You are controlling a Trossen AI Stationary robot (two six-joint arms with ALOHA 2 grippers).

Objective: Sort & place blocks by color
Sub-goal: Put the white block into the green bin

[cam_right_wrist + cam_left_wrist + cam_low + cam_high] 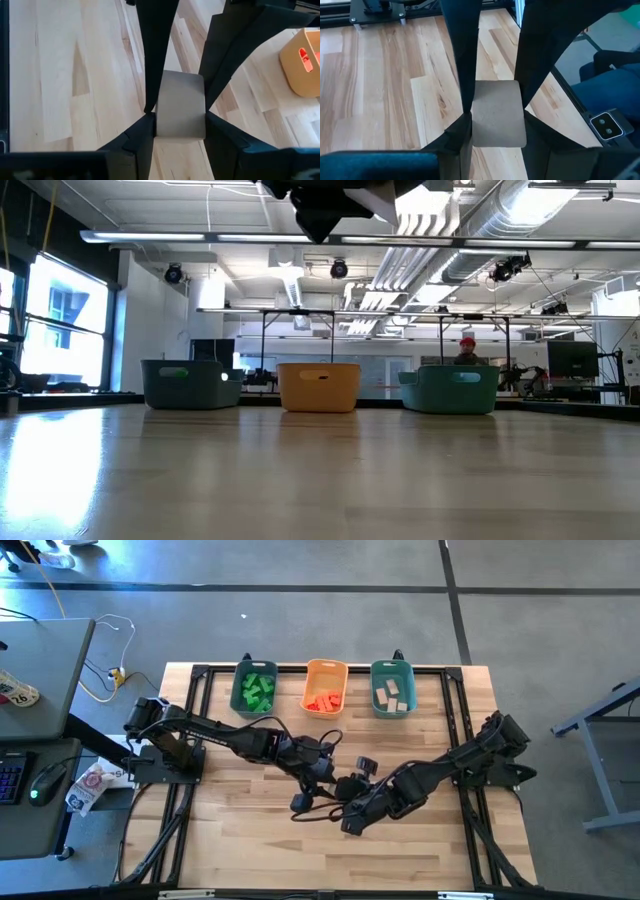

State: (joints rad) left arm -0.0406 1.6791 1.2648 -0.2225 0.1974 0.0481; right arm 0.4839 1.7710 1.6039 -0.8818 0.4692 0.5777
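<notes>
We count three plastic bins: teal with green blocks, orange with red-orange blocks, teal with tan blocks; block counts unclear. Left gripper and right gripper both clamp the same pale tan wooden block, mid-table; edges hidden.

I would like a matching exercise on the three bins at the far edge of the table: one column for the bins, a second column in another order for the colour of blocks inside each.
Column one:
1. left teal bin
2. orange bin
3. right teal bin

Column two:
a. pale tan blocks
b. green blocks
c. red-orange blocks

Pairs: 1-b, 2-c, 3-a
</notes>
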